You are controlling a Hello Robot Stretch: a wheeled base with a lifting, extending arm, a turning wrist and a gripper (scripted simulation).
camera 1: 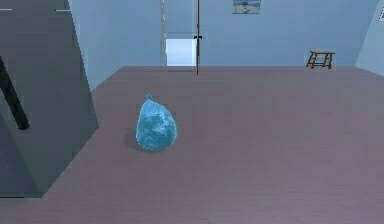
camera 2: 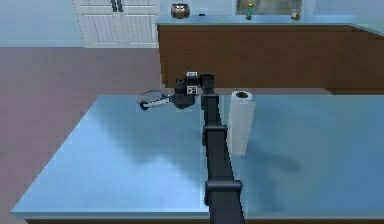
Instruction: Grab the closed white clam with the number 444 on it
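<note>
The arm (camera 2: 213, 140) is stretched across a blue worktop (camera 2: 90, 160) just beside an upright white paper roll (camera 2: 239, 122). The jaws at its far end are backed only by bare worktop and brown floor (camera 2: 60, 75), so nothing is held; whether they are released or clenched cannot be told. In the forward view a blue bag (camera 1: 155, 126) is set on the floor, and the white clam's place cannot be told.

Dark square arm bar (camera 2: 215, 150); two white black-marked squares (camera 2: 190, 84); thin jaws.
</note>
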